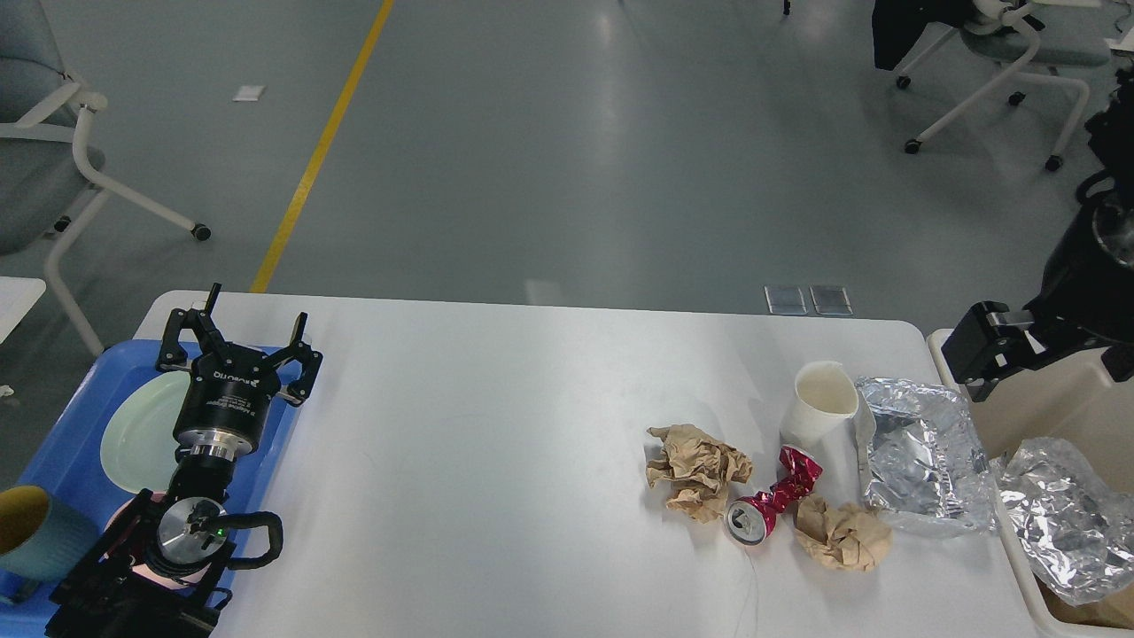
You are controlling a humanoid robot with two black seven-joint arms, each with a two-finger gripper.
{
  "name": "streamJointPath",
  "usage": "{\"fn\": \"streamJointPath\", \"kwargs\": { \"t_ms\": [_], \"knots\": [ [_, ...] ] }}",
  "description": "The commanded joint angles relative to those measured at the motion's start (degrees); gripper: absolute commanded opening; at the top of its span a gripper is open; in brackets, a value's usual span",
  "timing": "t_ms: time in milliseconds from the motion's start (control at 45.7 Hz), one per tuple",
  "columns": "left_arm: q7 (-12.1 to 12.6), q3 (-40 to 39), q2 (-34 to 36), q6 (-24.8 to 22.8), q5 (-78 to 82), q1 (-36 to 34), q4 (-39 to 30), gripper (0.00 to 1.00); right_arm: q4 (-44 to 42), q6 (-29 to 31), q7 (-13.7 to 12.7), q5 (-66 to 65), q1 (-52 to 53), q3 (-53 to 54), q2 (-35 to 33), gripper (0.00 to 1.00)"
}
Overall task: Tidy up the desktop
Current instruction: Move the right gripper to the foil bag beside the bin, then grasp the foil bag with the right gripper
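The white desktop [496, 443] carries litter at its right end: two crumpled brown paper balls [698, 470] [842, 534], a crushed red can [769, 507], a dented white paper cup [826, 415] and a crumpled foil sheet [926, 456]. My left gripper [237, 338] is open and empty, hovering over the blue tray [62, 443] at the desktop's left edge. My right arm enters from the right edge. Its dark far end [985, 350] hangs over the bin's far-left corner, and its fingers cannot be told apart.
An off-white bin [1063, 408] stands off the desktop's right end with crumpled foil [1059, 518] in it. The tray holds a pale green plate [133, 434] and a teal cup [35, 532]. Office chairs stand on the floor beyond.
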Motion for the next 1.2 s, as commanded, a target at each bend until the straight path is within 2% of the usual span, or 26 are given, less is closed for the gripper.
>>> {"fn": "streamJointPath", "kwargs": {
  "t_ms": [0, 175, 328, 416, 438, 525, 591, 722, 898, 963, 1073, 1182],
  "knots": [
    [-0.1, 0.0, 0.1, 0.0, 0.0, 0.1, 0.0, 0.96, -1.3, -2.2, 0.0, 0.1, -5.8, -0.2, -1.4, 1.0],
    [-0.1, 0.0, 0.0, 0.0, 0.0, 0.1, 0.0, 0.96, -6.9, -7.3, -0.2, 4.6, -18.8, -0.4, -5.5, 0.99],
    [-0.1, 0.0, 0.0, 0.0, 0.0, 0.1, 0.0, 0.96, -14.7, -14.6, -0.4, 22.0, -34.9, -1.8, -8.1, 0.97],
    [-0.1, 0.0, 0.0, 0.0, 0.0, 0.0, 0.0, 0.96, -15.9, -20.4, -0.4, 31.4, -41.7, -0.6, -10.0, 0.94],
    [-0.1, 0.0, 0.0, 0.0, 0.0, 0.1, 0.0, 0.96, -16.4, -24.3, -0.4, 36.0, -44.3, 0.6, -10.9, 0.94],
    [0.0, 0.0, 0.1, 0.0, 0.0, 0.0, 0.0, 0.96, -17.9, -31.0, -0.3, 43.3, -50.8, 5.9, -12.5, 0.96],
    [0.0, 0.0, 0.0, 0.0, 0.0, 0.0, 0.0, 0.96, -21.4, -32.3, -0.3, 45.7, -55.6, 10.3, -13.6, 1.0],
    [0.0, 0.0, 0.0, 0.0, 0.0, 0.0, 0.0, 0.96, -28.7, -32.3, -0.3, 46.1, -65.8, 18.0, -15.5, 1.0],
    [0.0, 0.0, 0.0, 0.0, 0.0, 0.0, 0.0, 0.96, -35.3, -39.0, -0.3, 47.4, -77.4, 29.5, -15.5, 1.0],
    [0.0, 0.0, 0.0, 0.0, 0.0, 0.0, 0.0, 0.96, -36.8, -41.5, -0.3, 47.4, -79.2, 30.6, -15.0, 1.0],
    [0.0, 0.0, 0.0, 0.0, 0.0, 0.0, 0.0, 0.96, -39.7, -42.0, -0.3, 47.1, -82.0, 31.2, -13.8, 0.98],
    [0.0, 0.0, 0.0, 0.0, 0.0, 0.0, 0.0, 0.96, -43.1, -42.2, -0.3, 47.2, -84.1, 31.7, -12.0, 0.91]
  ]
}}
